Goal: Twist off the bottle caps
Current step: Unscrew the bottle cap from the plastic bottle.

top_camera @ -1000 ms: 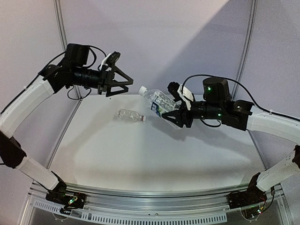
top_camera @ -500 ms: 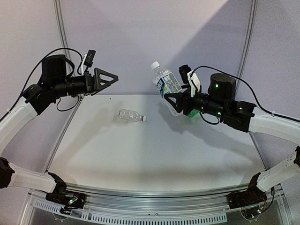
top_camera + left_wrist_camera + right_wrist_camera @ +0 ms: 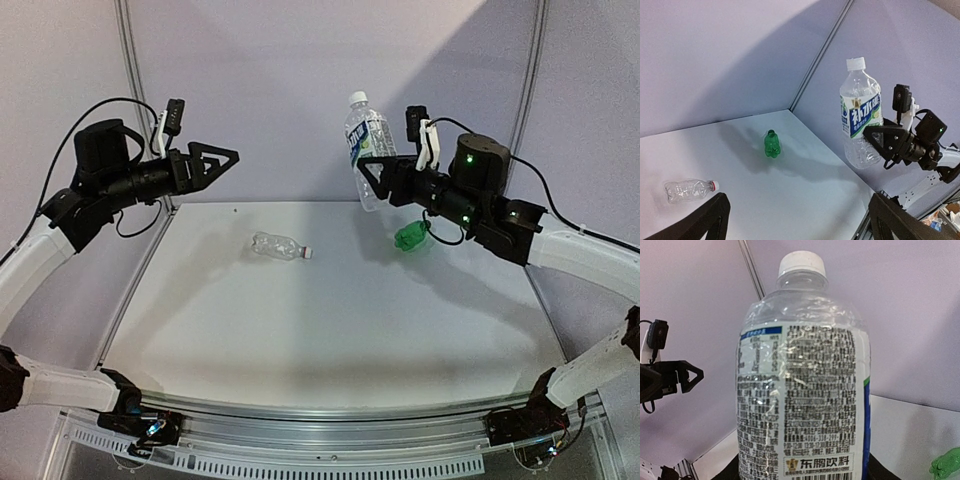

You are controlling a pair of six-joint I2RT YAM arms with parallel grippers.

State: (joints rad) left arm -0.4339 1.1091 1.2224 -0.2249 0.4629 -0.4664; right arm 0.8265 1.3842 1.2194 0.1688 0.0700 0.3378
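Right gripper (image 3: 376, 182) is swinging the labelled bottle (image 3: 364, 135) upright, pinching its lower body high above the table (image 3: 330, 320). Left gripper (image 3: 224, 164) is spreading wide and facing it, so the white cap (image 3: 357, 99) on top is looking ready for unscrewing.

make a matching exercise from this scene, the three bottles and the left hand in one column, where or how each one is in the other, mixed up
Things
1. labelled bottle
2. unlabelled clear bottle
3. green bottle
4. left hand

Place or state
a. lying on its side, left of the middle of the table
b. open and empty, up in the air
c. held upright in the right hand
d. on the table's far right part

Pairs: 1-c, 2-a, 3-d, 4-b
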